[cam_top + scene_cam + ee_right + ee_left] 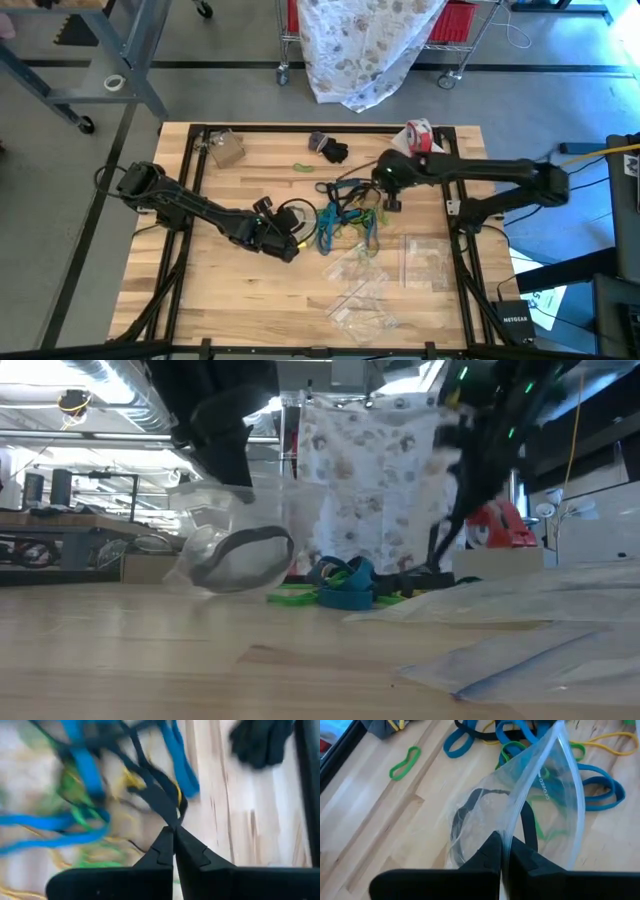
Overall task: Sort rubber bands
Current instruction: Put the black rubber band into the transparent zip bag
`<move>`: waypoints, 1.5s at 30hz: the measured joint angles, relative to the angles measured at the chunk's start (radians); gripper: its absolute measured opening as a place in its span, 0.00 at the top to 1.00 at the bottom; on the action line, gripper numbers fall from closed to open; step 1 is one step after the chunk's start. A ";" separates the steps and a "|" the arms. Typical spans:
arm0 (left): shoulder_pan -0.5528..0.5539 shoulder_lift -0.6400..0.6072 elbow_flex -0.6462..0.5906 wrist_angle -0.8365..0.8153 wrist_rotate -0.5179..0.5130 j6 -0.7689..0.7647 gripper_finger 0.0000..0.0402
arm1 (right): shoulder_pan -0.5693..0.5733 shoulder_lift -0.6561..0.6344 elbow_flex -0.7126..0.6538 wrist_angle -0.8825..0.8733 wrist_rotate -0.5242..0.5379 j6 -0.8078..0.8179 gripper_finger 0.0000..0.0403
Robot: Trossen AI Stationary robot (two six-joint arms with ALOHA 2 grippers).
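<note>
Our left gripper point(502, 852) is clamped on the rim of a clear bag point(540, 795), and we hold it there so the mouth hangs open toward the pile; a black band point(465, 815) already lies inside, just ahead of the fingertips, which suggests this bag is meant for the black ones.

Our right gripper point(174, 837) has its fingers pressed together on a second black band point(157, 795); that band runs from the tips out into the tangle, so we judge it pinched but not yet free of its neighbours.

The pile point(350, 215) of blue, green, yellow and black bands lies between our two grippers, just beside each; in the right wrist view black and yellow bands point(85, 770) lie directly beyond the tips, touching the band we hold.

One green band point(405, 762) lies alone, well apart from the left gripper; spare bags point(365, 290) wait flat on the table point(220, 300), near the pile and away from both grips, kept clear until other colours need them.

We expect the lift must be slow; the loops may drag along.
</note>
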 joint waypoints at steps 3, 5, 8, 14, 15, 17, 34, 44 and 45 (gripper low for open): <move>0.001 0.000 0.000 0.003 0.000 -0.020 1.00 | 0.088 -0.077 0.033 -0.003 -0.007 0.082 0.99; 0.002 0.000 0.000 0.003 0.000 -0.036 1.00 | 0.151 -0.107 0.059 0.007 -0.007 0.140 0.99; 0.002 0.000 0.000 0.007 0.000 -0.060 1.00 | 0.243 -0.126 0.068 0.116 -0.015 0.212 0.99; 0.000 -0.019 0.000 0.044 0.001 -0.079 1.00 | 0.378 -0.090 0.069 0.382 -0.027 0.282 0.99; 0.000 -0.028 0.000 0.052 0.001 -0.076 1.00 | 0.390 -0.079 0.069 0.419 -0.026 0.283 0.99; 0.000 -0.036 0.001 0.059 0.006 -0.069 1.00 | 0.411 -0.059 0.069 0.495 -0.011 0.283 0.99; -0.002 -0.047 0.001 0.124 0.075 0.028 1.00 | 0.416 0.020 0.068 0.428 0.268 0.029 0.99; -0.013 -0.047 0.001 0.129 0.082 0.026 1.00 | 0.433 0.019 0.070 0.351 0.209 0.082 0.99; -0.013 -0.047 0.001 0.129 0.082 0.023 1.00 | 0.433 0.019 0.070 0.305 0.292 0.066 0.99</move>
